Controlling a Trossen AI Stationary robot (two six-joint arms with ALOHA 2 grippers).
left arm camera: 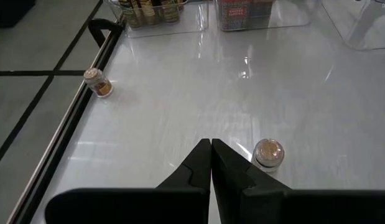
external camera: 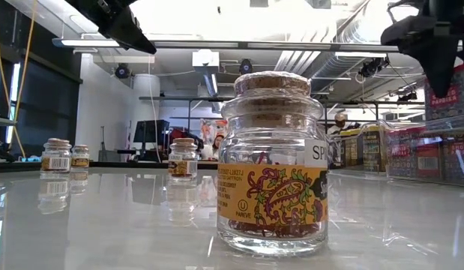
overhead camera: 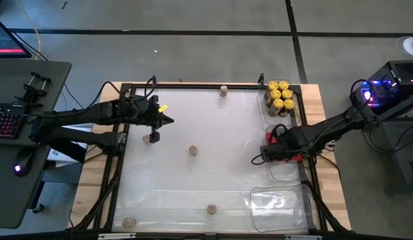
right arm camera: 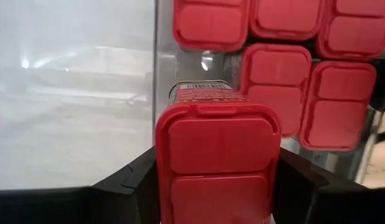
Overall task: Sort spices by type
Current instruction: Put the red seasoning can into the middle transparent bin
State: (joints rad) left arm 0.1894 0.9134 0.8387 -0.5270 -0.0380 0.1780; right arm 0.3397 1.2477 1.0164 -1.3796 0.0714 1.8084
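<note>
From above, the right claw [overhead camera: 273,148] sits over the clear tray of red tins [overhead camera: 284,148], just below the tray of yellow-lidded jars [overhead camera: 281,97] on the worktop [overhead camera: 193,180]. The left claw [overhead camera: 167,121] hovers near a cork-topped jar [overhead camera: 150,139].

Low down, a cork-topped glass jar [external camera: 273,165] stands closest; looks breakable and slick, so I'd grip the body.

Left wrist: its claw [left arm camera: 211,149] is pressed together, empty.

Right wrist: its claw [right arm camera: 217,180] pinches a red tin [right arm camera: 217,158] by the flat sides. Rigid, probably light.
</note>
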